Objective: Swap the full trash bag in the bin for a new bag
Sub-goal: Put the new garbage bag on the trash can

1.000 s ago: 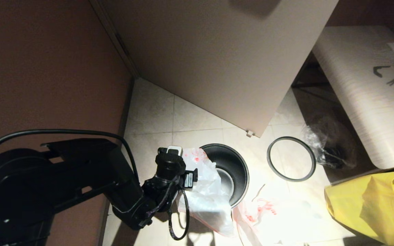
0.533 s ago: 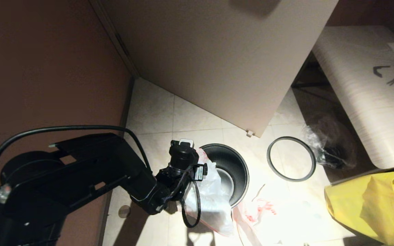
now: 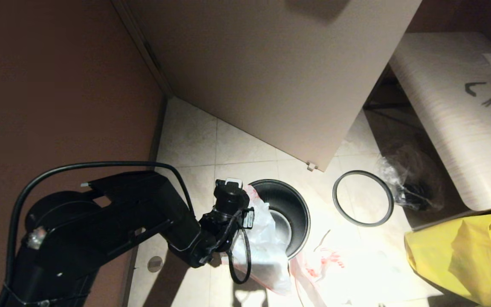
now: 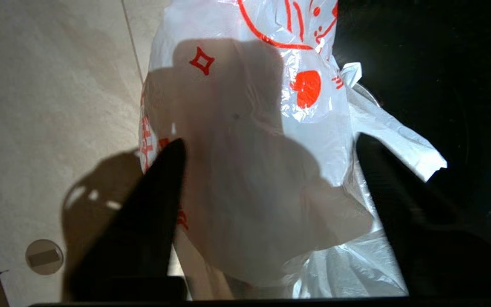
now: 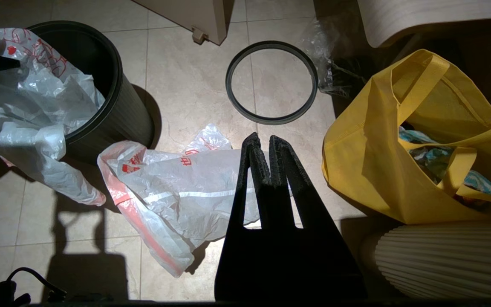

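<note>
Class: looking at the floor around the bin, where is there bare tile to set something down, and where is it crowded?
Bare tile lies between the bin and the wall, and inside the grey ring. It is crowded in front of the bin, where bags lie.

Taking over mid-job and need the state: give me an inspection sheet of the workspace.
Surface: tiled floor; drain cover near the wall.
Job's things: bin upright, bottom bare; new bag draped over its rim; rim ring flat on floor, apart; full trash bag not made out.
Clutter: second white bag on floor; clear film bag; yellow tote.
Grippers: left gripper open astride new bag; right gripper shut, above second white bag.
Cables: cable loop hanging at left wrist.
Surroundings: beige door; wood-grain bench.
</note>
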